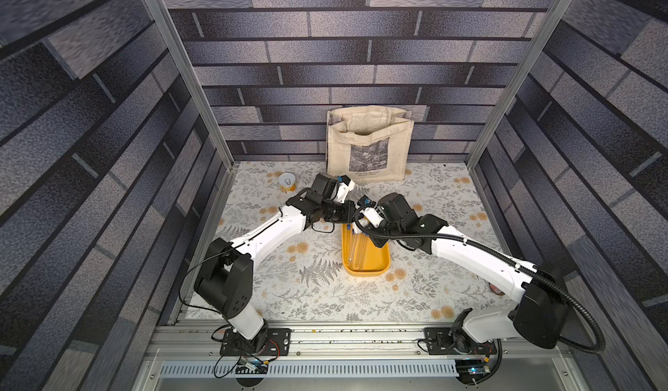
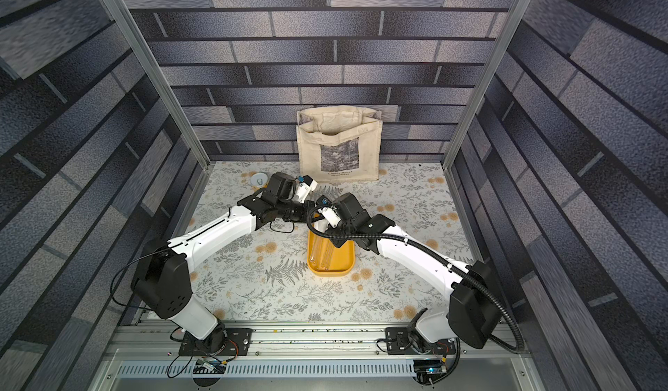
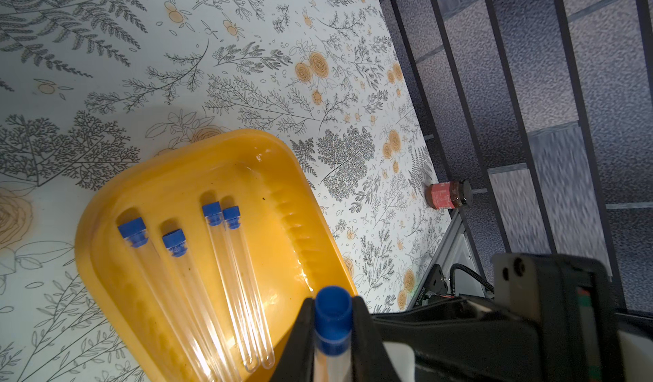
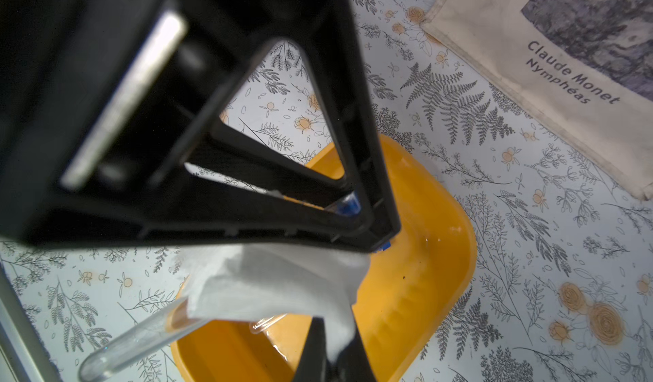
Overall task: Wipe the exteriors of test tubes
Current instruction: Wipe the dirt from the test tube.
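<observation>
Flowery worktop (image 1: 433,280) | left end effector (image 3: 332,322) holds one test tube (image 4: 134,345) by its blue cap (image 3: 333,300), above yellow tray (image 3: 106,221) | right end effector (image 4: 334,352) pinches white cloth (image 4: 275,281) draped on it | four tubes (image 3: 226,274) lie in tray | tip: slide cloth slowly, squeeze softly

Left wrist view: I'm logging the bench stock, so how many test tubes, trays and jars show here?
Test tubes: 5 (4 lying in the tray, 1 between the fingers of the left gripper)
Tray: 1
Jar: 1
Total: 7
</observation>
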